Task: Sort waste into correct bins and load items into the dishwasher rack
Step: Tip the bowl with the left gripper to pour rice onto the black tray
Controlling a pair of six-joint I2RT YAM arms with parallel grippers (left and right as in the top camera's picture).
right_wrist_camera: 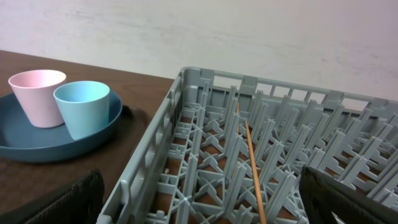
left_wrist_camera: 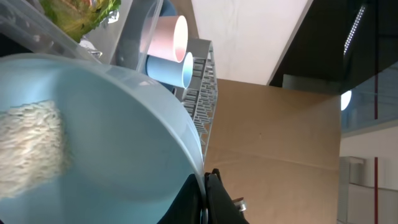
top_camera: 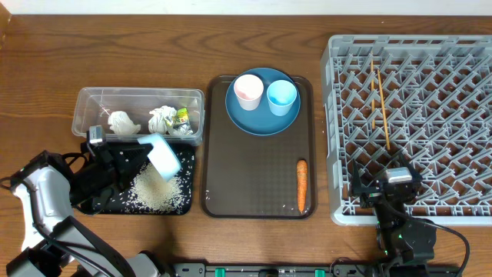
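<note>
Two arms, two very different jobs at this moment. My left gripper (top_camera: 138,158) is clamped tight on the rim of the light blue bowl (top_camera: 164,157), which I hold tipped on edge over the black tray (top_camera: 190,165). The tilt is there so the rice slides out by its own weight. A clump of it clings to the inside wall in my left wrist view, while a spread of rice (top_camera: 157,192) already lies on the tray below. I judge the emptying to be only partly done.

Just behind the tray sits the clear tub (top_camera: 88,104), which holds the paper wads (top_camera: 121,121) and the green-yellow wrapper (top_camera: 183,117). So dry rubbish goes there and food scraps go in the black tray.

The brown serving tray (top_camera: 254,177) lies between the bins and the rack. On it the blue plate (top_camera: 257,125) carries the pink cup (top_camera: 248,91) and the light blue cup (top_camera: 281,96), both upright and side by side. The carrot (top_camera: 302,185) lies alone near the tray's right edge.

My right gripper (right_wrist_camera: 205,196) hangs at the near left corner of the dishwasher rack (top_camera: 332,92) with its jaws spread wide and nothing between them. It is well placed for the carrot or the cups. Only the chopsticks (top_camera: 380,108) lie in the rack — none of the dishes are loaded yet.
</note>
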